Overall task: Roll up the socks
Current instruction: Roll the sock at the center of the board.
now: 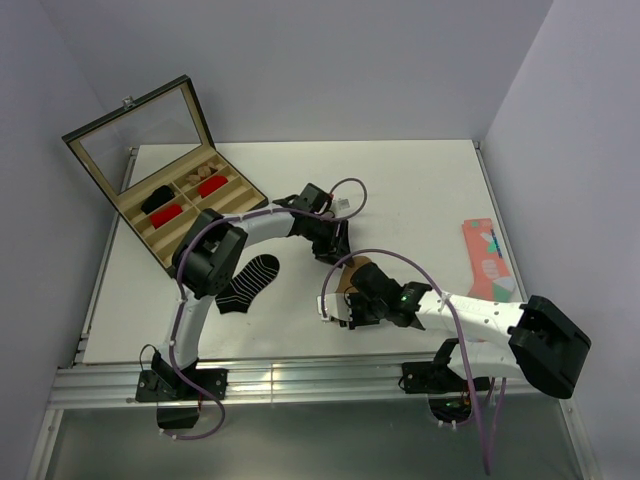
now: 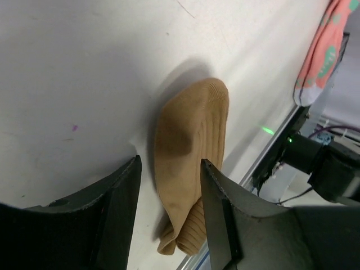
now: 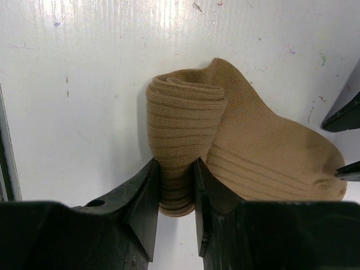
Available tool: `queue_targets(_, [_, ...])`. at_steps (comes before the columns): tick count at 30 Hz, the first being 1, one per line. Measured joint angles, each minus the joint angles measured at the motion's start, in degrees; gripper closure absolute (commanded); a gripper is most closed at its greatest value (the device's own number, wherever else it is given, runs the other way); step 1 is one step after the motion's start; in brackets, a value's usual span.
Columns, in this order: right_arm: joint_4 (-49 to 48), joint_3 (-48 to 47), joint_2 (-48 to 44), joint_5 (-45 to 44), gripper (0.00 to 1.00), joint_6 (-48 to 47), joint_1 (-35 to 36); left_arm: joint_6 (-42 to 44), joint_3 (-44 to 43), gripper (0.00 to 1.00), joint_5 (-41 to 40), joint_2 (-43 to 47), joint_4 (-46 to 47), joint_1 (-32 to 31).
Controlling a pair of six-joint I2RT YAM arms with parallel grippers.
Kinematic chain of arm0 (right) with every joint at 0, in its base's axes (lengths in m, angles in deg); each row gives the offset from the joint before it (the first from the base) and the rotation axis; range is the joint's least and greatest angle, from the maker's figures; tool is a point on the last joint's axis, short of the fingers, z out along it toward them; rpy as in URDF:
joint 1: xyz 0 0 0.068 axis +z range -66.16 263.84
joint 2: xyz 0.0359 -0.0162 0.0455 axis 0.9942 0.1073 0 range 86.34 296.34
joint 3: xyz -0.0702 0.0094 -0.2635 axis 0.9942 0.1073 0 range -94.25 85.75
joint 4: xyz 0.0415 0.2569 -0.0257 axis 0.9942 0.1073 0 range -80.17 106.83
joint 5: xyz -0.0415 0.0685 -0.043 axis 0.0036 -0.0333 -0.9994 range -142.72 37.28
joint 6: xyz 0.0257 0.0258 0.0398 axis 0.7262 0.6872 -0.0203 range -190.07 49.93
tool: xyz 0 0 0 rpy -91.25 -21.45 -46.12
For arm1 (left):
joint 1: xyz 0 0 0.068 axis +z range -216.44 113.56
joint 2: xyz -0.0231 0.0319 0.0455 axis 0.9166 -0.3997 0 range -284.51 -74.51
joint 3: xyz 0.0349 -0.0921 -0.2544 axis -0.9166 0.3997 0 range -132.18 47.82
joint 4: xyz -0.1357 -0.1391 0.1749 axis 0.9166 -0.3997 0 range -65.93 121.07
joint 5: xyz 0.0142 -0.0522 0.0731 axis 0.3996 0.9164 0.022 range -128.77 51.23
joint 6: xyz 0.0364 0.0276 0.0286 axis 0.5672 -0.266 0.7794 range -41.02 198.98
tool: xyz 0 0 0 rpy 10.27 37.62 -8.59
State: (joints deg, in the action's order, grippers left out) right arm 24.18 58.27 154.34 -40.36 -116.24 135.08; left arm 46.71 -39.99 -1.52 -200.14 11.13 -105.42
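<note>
Tan sock (image 3: 247,152) lies on the tabletop (image 1: 420,190) near the middle front, cuff end already wound into a tight roll (image 3: 183,124). The right fingers (image 3: 143,197) are clamped narrow on that roll, one each side. The left fingers (image 2: 121,191) stand apart above the loose toe end, gripping nothing. To do the step well, the right should probably hold its pinch so the roll doesn't spring open, and the left should pin or feed the flat toe end straight so the layers stack evenly. Striped sock (image 1: 250,282) lies flat beside the left arm, not yet rolled. The open box (image 1: 150,235) at back left holds two red bundles (image 1: 166,216), one black bundle (image 1: 155,200) and something beige (image 1: 195,173); the other slots are hard to read.
</note>
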Motion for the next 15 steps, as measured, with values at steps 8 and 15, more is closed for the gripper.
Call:
queue_targets(8, [0.46,-0.74,0.85,-0.33,0.82,0.02,0.15,1.53,-0.09,0.49,7.23,-2.34,1.46,0.0])
queue_targets(15, [0.52,-1.42,1.75,-0.63,0.82,0.04,0.26,1.33,-0.37,0.64,10.12,-3.67,2.95,-0.52])
